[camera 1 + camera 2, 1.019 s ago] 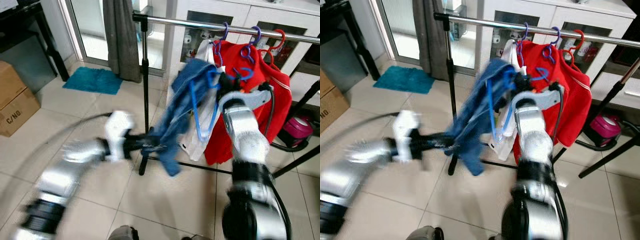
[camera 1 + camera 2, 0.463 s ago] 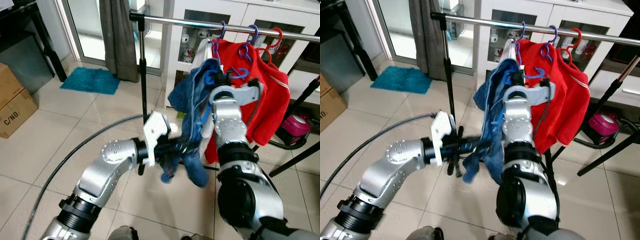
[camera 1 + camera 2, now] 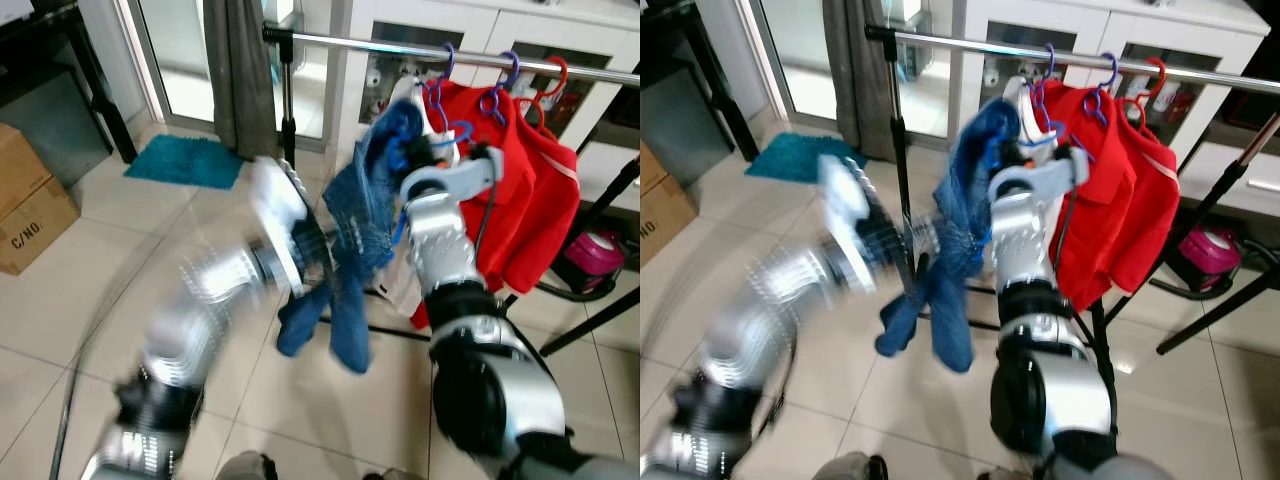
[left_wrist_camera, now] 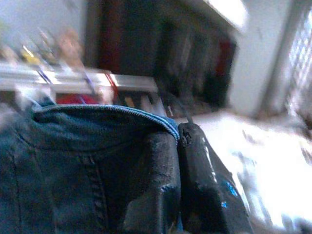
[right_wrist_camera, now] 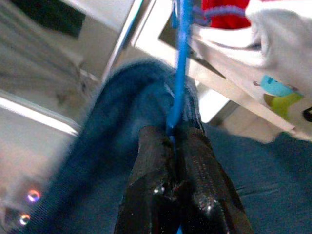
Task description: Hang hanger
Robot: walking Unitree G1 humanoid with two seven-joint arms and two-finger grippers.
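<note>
A blue denim garment (image 3: 355, 225) hangs from a blue hanger (image 5: 181, 58) in front of the clothes rail (image 3: 360, 42). My right gripper (image 5: 174, 146) is shut on the hanger's thin wire, just below the rail and beside a red garment (image 3: 530, 210). The hanger's hook (image 3: 457, 130) sits under the rail, not on it. My left arm is blurred by motion; its gripper (image 4: 179, 146) is shut on a seamed edge of the denim, low on the garment's left side (image 3: 318, 262). Purple hangers (image 3: 445, 62) and a red hanger (image 3: 558, 75) hook over the rail.
The rack's upright pole (image 3: 289, 110) stands left of the denim, with a grey curtain (image 3: 240, 80) behind it. A cardboard box (image 3: 30, 200) and a teal mat (image 3: 185, 160) lie on the tiled floor to the left. A pink object (image 3: 598, 252) sits under the rack's right end.
My left arm has swung up with the denim edge, now blurred. The right gripper has kept the hanger at about the same height, and the denim's legs hang lower and looser.
</note>
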